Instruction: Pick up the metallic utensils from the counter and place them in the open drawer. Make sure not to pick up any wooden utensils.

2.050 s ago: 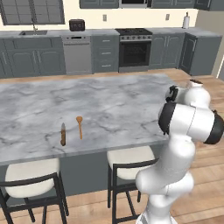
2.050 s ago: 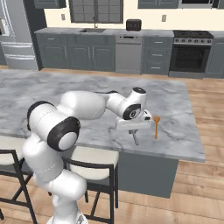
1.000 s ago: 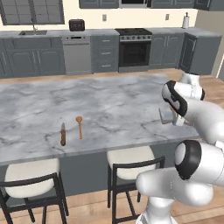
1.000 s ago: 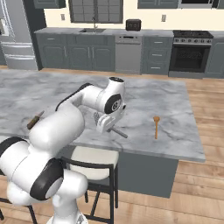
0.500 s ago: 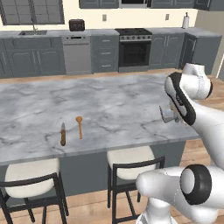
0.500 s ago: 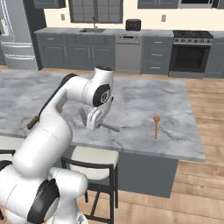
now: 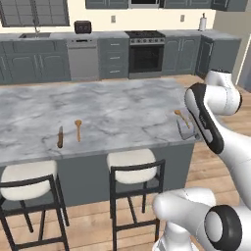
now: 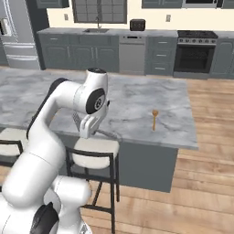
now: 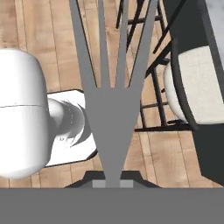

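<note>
My gripper [image 8: 86, 131] is shut on a grey metal fork [image 8: 109, 135], one of the metallic utensils, at the counter's [image 8: 137, 103] front edge above a stool. In the hand view the fork [image 9: 111, 109] sticks out from the gripper [image 9: 113, 183], tines spread over the wooden floor. From the left base view the gripper [image 7: 185, 130] sits at the right end of the counter [image 7: 122, 105]. One of the wooden utensils, an orange-brown spoon [image 8: 154, 119], lies near that end. Another wooden spoon [image 7: 78, 128] lies further left. The open drawer is out of view.
A slim dark brown utensil [image 7: 60, 137] lies beside the left wooden spoon. Cushioned stools [image 7: 135, 159] stand along the counter's front, one [image 8: 93, 146] right under the gripper. Cabinets, a dishwasher and an oven line the far wall.
The arm has swung the held fork from over the counter's right end to its front edge above the stools. Both base views have shifted a little.
</note>
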